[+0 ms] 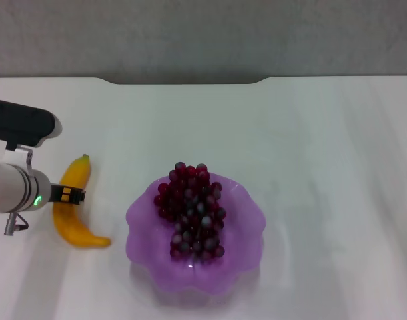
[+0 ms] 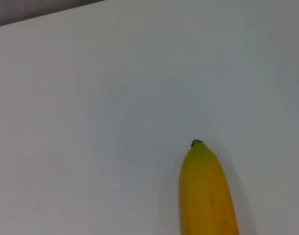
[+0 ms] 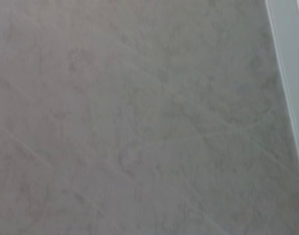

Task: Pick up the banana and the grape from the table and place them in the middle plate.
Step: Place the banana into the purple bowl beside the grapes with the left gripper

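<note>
The banana (image 1: 75, 212) lies on the white table (image 1: 323, 147) at the left, its greenish stem tip pointing to the rear. My left gripper (image 1: 70, 195) comes in from the left edge and sits at the banana's middle, a black part crossing it. The left wrist view shows the banana's stem end (image 2: 204, 191) resting on the table. The grape bunch (image 1: 192, 212) lies inside the purple middle plate (image 1: 144, 220) at the front centre, to the right of the banana. My right gripper does not show in any view.
The table's notched rear edge (image 1: 183, 81) meets a grey wall behind. The right wrist view shows only a grey surface (image 3: 129, 122) with a white edge (image 3: 291, 73) at one side.
</note>
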Controlling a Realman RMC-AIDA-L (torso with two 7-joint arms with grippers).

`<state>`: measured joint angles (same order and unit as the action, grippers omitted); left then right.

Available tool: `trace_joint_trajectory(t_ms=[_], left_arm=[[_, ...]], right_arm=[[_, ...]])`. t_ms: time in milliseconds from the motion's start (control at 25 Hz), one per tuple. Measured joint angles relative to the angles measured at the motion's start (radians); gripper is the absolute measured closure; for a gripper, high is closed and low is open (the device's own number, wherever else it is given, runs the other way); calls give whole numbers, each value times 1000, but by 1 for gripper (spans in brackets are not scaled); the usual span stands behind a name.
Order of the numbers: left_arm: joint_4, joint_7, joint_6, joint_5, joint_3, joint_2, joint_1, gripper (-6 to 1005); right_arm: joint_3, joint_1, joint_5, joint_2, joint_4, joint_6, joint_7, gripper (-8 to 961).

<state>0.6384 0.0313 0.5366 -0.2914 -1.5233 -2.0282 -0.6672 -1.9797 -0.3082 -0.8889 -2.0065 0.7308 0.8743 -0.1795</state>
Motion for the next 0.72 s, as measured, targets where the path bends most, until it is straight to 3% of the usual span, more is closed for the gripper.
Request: trace_joint_trajectory(t_ms=[240, 480, 720], left_arm=[[17, 3, -2, 0, 0, 0, 1, 519], [110, 10, 47, 5, -4, 3, 27, 519], [393, 55, 197, 12, -8, 2, 137, 520]], right_arm=[[-1, 0, -1, 0, -2, 0, 0, 180], [-1, 1, 0, 0, -5, 0, 0, 179], [-2, 2, 3, -1, -13, 0, 0, 179]])
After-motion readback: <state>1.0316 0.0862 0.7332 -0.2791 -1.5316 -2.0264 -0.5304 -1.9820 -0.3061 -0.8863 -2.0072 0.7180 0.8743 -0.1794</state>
